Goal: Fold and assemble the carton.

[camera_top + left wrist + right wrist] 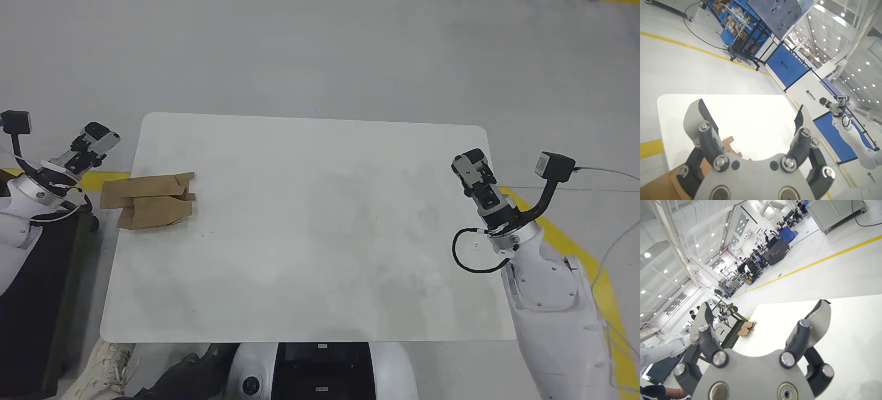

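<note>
Two hands, and you have both standing apart with nothing between the fingers. Your left hand point(99, 135) point(751, 113) hangs just off the table's point(320, 260) left edge near the far corner. In its wrist view the dark ribbed pads point(706, 111) are spread wide over the white top point(677, 113). Your right hand point(470, 166) point(763, 306) sits at the table's right edge point(848, 332), just inside it, with its fingers equally wide and clear of everything.

The carton point(150, 200) point(728, 141) point(747, 327) lies on the left side of the table, well apart from the right hand and just beside the left one, which does not touch it. It is plain brown cardboard and still mostly collapsed, a low stack of panels rather than a standing box. From above you see two layers slightly askew. The upper strip runs out past the table's left edge and overhangs it, and the lower panel angles back onto the top. The end toward the table's middle shows short flaps with notched, stepped cuts, one lifted a little off the surface. The left wrist view catches those notched tabs just under the hand's left finger.
</note>
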You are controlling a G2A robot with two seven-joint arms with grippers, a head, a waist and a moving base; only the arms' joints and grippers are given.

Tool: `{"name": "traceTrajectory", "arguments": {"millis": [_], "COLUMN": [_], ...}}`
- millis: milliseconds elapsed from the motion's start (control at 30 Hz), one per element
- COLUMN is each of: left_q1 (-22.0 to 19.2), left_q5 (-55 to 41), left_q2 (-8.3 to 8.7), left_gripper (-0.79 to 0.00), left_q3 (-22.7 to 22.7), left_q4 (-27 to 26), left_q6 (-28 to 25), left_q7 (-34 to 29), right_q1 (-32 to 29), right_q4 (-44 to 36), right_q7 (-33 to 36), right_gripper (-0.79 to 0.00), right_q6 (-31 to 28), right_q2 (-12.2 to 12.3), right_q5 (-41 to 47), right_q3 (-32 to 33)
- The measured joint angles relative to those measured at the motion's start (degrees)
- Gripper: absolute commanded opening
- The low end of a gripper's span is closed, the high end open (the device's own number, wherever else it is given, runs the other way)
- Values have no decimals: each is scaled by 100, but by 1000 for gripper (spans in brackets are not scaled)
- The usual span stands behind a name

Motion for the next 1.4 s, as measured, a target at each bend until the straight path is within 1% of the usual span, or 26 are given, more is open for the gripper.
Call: {"name": "traceTrajectory", "arguments": {"millis": [133,200,300,500,600,700,800,1000,1167,1300,1400], "left_q1": [5,33,120,349,407,365,274,4,-229,-409,-524], "left_q5": [1,8,-193,-859,-1222,-1473,-1573,-1340,-1207,-1207,-1283], "left_q2": [-1,-5,22,70,50,-5,-91,-363,-674,-937,-1087], "left_gripper": [0,0,0,0,0,0,0,0,0,0,0], "left_q3": [-3,-37,-129,-285,-310,-325,-331,-209,-21,107,140], "left_q4": [-10,-42,81,742,1093,1446,1806,2302,2611,2937,3189], "left_q6": [14,139,350,492,628,873,1080,1546,1857,1977,2003], "left_q7": [-6,-62,-403,-1225,-1769,-2282,-2580,-2656,-2825,-3028,-3175], "right_q1": [0,0,0,0,0,0,0,0,0,0,0], "right_q4": [0,0,0,0,0,0,0,0,0,0,0], "right_q7": [0,0,0,0,0,0,0,0,0,0,0], "right_gripper": [0,0,0,0,0,0,0,0,0,0,0], "right_q6": [0,0,0,0,0,0,0,0,0,0,0], "right_q2": [0,0,0,0,0,0,0,0,0,0,0], "right_q5": [0,0,0,0,0,0,0,0,0,0,0], "right_q3": [0,0,0,0,0,0,0,0,0,0,0]}}
